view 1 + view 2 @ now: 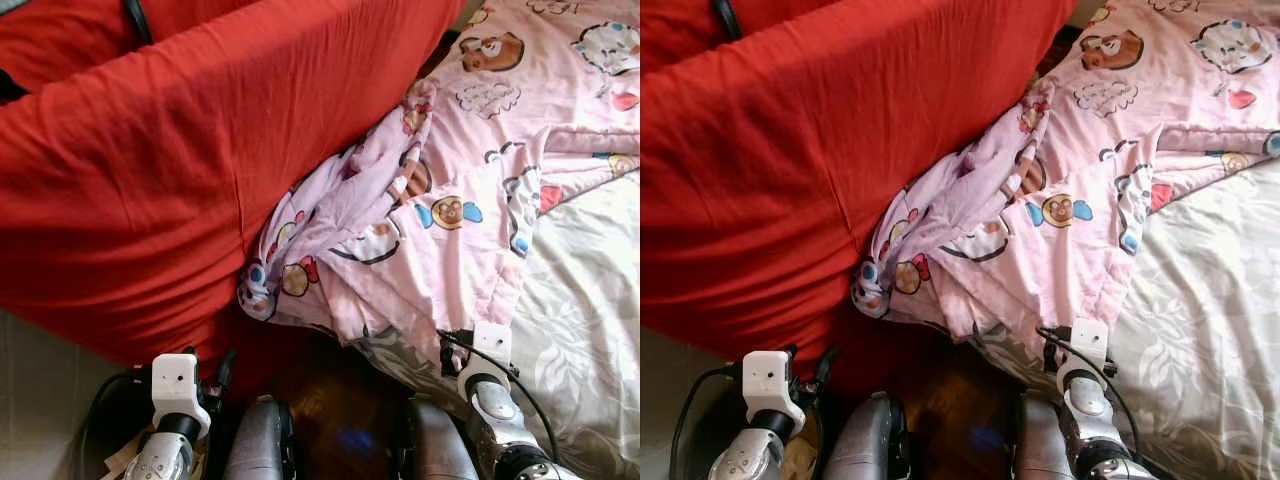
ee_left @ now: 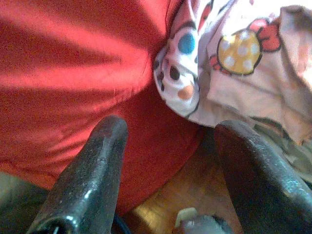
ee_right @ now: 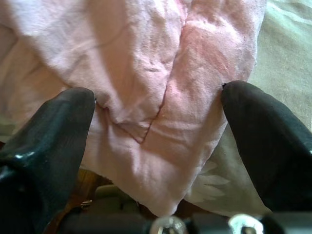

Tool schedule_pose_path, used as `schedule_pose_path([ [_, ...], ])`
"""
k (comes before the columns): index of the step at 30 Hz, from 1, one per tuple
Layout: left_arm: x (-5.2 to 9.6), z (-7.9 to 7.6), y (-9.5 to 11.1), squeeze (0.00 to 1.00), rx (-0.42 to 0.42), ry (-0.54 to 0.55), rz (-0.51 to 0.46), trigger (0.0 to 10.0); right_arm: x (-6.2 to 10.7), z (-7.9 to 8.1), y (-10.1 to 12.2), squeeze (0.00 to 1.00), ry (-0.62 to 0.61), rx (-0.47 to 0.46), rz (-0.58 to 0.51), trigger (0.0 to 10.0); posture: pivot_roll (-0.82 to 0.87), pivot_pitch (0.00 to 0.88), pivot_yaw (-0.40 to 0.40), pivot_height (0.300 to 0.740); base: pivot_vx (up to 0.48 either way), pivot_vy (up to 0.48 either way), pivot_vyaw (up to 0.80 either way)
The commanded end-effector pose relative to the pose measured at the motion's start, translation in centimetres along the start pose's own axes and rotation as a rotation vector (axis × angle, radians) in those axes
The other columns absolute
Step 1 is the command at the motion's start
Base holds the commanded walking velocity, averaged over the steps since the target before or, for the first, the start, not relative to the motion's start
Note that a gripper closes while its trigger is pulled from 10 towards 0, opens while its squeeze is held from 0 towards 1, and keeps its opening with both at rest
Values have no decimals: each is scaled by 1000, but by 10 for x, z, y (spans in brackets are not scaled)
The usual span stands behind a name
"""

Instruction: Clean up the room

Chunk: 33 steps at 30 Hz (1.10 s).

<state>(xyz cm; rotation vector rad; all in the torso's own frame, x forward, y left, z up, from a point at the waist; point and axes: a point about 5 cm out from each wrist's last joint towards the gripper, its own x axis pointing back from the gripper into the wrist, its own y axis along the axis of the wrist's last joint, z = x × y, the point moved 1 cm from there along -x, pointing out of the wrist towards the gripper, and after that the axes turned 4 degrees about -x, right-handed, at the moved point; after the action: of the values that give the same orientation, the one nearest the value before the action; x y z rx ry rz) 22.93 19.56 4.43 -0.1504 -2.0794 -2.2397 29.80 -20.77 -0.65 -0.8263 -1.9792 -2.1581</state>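
Left eye view: pink cartoon-print cotton blanket (image 1: 470, 190) drapes off the bed (image 1: 590, 330) edge, beside the red fabric cushion (image 1: 180, 150).
Right wrist view: right claw (image 3: 156, 141) spread wide, empty, blanket hem directly ahead, so the nearer arm. Left wrist view: left claw (image 2: 165, 170) open, empty, facing the cushion, blanket corner off to one side.

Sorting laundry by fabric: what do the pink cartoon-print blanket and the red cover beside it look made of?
The pink cartoon-print blanket looks like soft, matte woven cotton or a similar blend: it drapes in loose folds with a stitched hem. The plain red fabric cover looks like smooth, matte cotton-type sheeting, finely creased. Neither fibre can be confirmed.
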Motion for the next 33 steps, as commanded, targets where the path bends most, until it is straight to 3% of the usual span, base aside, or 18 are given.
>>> schedule_pose_path([
  [1, 7, 4, -7, 0, 8, 9, 44, 10000, 1, -2, -5, 0, -19, -9, 14, 10000, 89, 334, 107, 639, 0, 0, 0],
  [22, 11, 3, -7, 0, 8, 6, 65, 10000, 4, 0, -15, 0, -33, -18, 66, 10000, 94, 338, 109, 639, 0, 0, 0],
  [33, 13, 2, -8, 0, 10, 6, 74, 10000, 5, -9, -20, 0, -108, -24, 99, 10000, 93, 340, 109, 639, 0, 0, 0],
])
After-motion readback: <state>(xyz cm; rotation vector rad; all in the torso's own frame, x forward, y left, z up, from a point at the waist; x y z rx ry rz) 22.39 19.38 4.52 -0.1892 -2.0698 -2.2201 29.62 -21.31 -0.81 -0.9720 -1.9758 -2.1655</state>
